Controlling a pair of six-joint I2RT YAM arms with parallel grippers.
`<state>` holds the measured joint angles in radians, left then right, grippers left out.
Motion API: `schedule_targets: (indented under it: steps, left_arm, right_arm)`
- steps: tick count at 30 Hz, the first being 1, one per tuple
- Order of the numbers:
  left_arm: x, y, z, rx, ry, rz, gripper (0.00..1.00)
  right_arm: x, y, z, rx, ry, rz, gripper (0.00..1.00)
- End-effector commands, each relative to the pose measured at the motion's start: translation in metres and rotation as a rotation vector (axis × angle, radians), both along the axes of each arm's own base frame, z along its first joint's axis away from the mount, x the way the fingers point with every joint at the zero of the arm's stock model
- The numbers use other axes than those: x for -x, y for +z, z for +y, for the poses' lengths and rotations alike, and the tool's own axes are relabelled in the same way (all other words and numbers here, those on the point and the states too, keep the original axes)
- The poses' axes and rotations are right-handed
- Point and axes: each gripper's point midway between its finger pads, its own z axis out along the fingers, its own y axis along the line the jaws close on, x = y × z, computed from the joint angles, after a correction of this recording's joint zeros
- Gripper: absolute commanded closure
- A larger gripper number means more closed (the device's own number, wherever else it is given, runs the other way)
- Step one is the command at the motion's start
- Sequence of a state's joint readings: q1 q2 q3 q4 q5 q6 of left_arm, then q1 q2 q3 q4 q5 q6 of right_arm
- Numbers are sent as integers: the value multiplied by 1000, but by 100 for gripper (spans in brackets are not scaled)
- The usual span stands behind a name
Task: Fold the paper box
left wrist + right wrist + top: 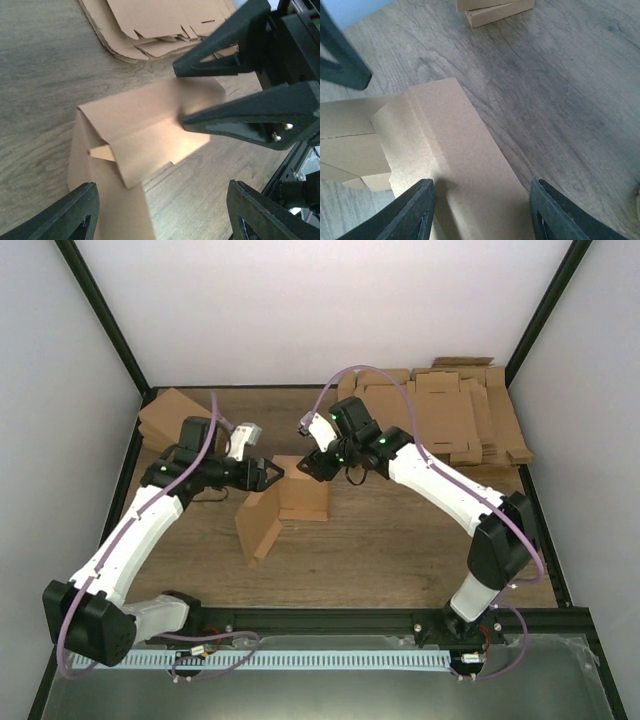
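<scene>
Left gripper [274, 472] was wide open and empty, right gripper [305, 466] half-open astride the box [300, 498] at 12 o'clock, grip unclear — unpinned folds could spring flat.

Fixed overhead view from behind, down onto the table [400, 540]; two close wrist views, both on the paper box [145, 135].

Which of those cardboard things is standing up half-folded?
The lone piece in the middle, with its panels upright. The far-right pile lies flat; the far-left boxes are closed.
</scene>
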<state>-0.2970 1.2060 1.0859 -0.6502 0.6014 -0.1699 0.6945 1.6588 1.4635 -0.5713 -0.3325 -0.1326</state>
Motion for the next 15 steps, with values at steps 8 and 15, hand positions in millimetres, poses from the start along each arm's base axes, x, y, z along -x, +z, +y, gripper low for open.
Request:
schedule_targets:
  steps: [8,15]
  left_arm:
    - [3,-25,12,-464,91,-77,22]
    - [10,-33,13,-640,98,-105,20]
  right_arm:
    - [1,-26,1,136,-1,-38,45]
    - [4,-33,4,175,4,-70,45]
